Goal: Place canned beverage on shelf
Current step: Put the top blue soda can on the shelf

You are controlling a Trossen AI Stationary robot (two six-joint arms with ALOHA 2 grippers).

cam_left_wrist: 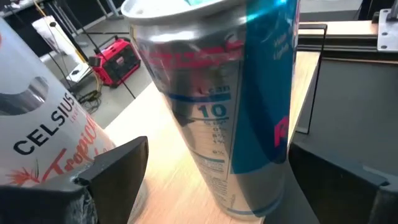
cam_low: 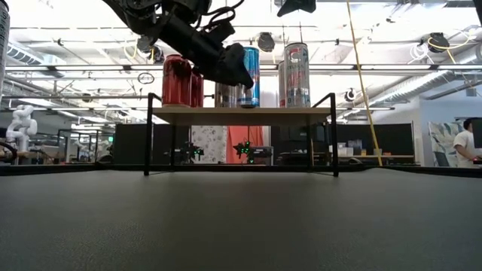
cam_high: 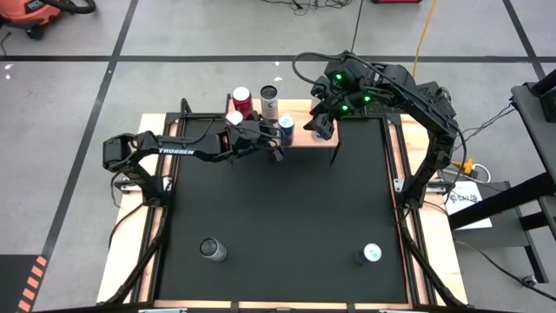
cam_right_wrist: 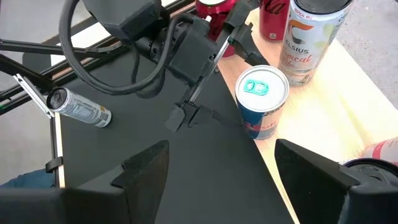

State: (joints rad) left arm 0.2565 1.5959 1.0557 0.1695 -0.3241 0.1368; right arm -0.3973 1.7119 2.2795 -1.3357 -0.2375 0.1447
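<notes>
A blue-and-silver can (cam_left_wrist: 236,106) stands upright, its base on the shelf's light wood top (cam_left_wrist: 163,130), at the shelf's near edge (cam_high: 286,128). My left gripper (cam_high: 274,141) is open, level with the can. One finger (cam_left_wrist: 118,168) stands on each side of the can without visibly touching it. My right gripper (cam_right_wrist: 230,180) is open and empty above the shelf's right part (cam_high: 323,122). A white Celsius can (cam_right_wrist: 314,37) and red cans (cam_low: 177,79) stand farther back on the shelf (cam_low: 241,114).
Two more cans stand on the black mat near the front edge, one to the left (cam_high: 213,250) and one to the right (cam_high: 371,254). Another can's top (cam_right_wrist: 379,152) shows beside my right gripper. The mat between shelf and front cans is bare.
</notes>
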